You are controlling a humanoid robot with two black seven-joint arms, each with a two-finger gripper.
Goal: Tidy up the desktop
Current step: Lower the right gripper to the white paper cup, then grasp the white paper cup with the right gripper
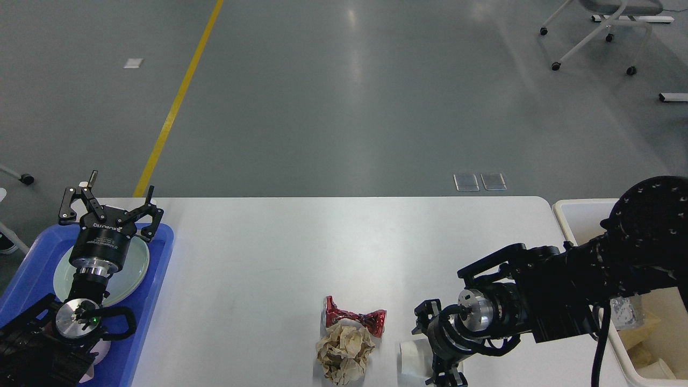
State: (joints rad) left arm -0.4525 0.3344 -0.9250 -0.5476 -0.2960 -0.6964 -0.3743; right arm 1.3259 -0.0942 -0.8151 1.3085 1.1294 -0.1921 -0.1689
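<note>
The desktop (pixel 269 252) is a wide white tabletop. Near its front edge lie a crushed red wrapper (pixel 355 317), a crumpled brown paper ball (pixel 344 352) and a white paper cup (pixel 411 357) on its side. My right gripper (pixel 435 346) is low at the cup, open, with one finger above the cup and one below it; the gripper covers the cup's right part. My left gripper (pixel 110 204) hangs open over the far end of a blue tray (pixel 156 301), holding nothing.
A pale green plate (pixel 137 263) lies in the blue tray at the table's left end. A cream-white bin (pixel 578 210) with rubbish inside stands off the table's right end. A wheeled chair (pixel 591 32) stands on the grey floor far back right.
</note>
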